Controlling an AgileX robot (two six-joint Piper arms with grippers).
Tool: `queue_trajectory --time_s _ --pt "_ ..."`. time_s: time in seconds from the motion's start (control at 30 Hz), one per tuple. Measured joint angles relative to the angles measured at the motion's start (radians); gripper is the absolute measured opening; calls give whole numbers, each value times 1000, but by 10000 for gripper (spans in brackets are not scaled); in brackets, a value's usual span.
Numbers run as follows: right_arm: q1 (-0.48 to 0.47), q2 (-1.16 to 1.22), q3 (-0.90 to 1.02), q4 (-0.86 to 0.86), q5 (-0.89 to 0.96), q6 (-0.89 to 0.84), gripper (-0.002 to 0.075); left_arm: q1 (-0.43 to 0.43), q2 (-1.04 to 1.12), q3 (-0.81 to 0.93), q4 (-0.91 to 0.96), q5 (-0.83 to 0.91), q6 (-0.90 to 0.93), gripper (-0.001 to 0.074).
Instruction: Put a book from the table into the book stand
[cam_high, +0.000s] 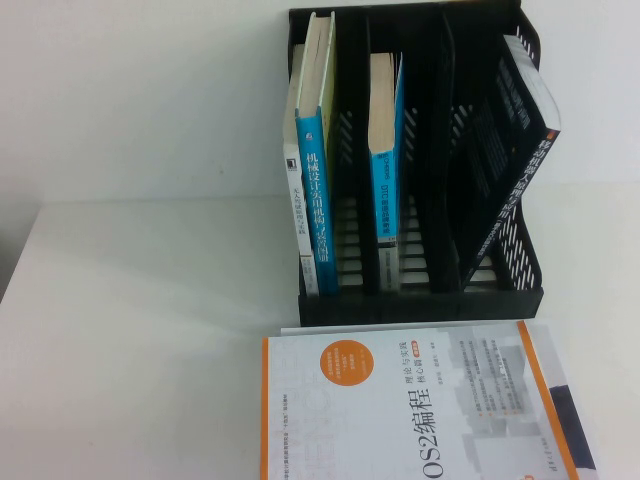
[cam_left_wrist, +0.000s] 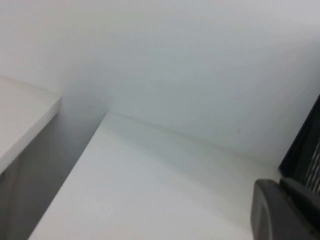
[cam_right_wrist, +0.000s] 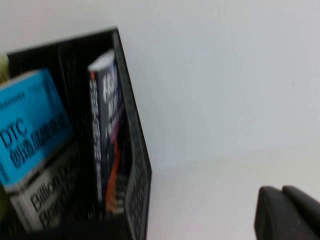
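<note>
A white and orange book lies flat on the table just in front of the black book stand. The stand holds two blue-spined books upright and a dark book leaning in the right slot. Neither gripper shows in the high view. My left gripper is shut and empty over bare table left of the stand. My right gripper is shut and empty to the right of the stand, where the dark book shows.
The white table extends left of the stand, with a white wall behind it. A gap and a second white surface lie beyond the table's left edge. A blue book stands in a middle slot.
</note>
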Motion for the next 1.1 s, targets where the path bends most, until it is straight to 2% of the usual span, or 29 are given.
queue_trajectory --time_s 0.2,0.53,0.83,1.0,1.1 --pt "0 0 0 4 -217 0 -3 0 0 0 -137 -171 -98 -4" --pt "0 0 0 6 -285 0 -3 0 0 0 -161 -198 -113 -4" --pt "0 0 0 58 -658 9 -3 0 0 0 -161 -318 -155 -4" --pt "0 -1 -67 73 -679 32 -3 0 0 -44 -39 -354 -186 -4" --pt "0 -1 -186 45 -616 34 -3 0 0 -154 145 -356 -190 -4"
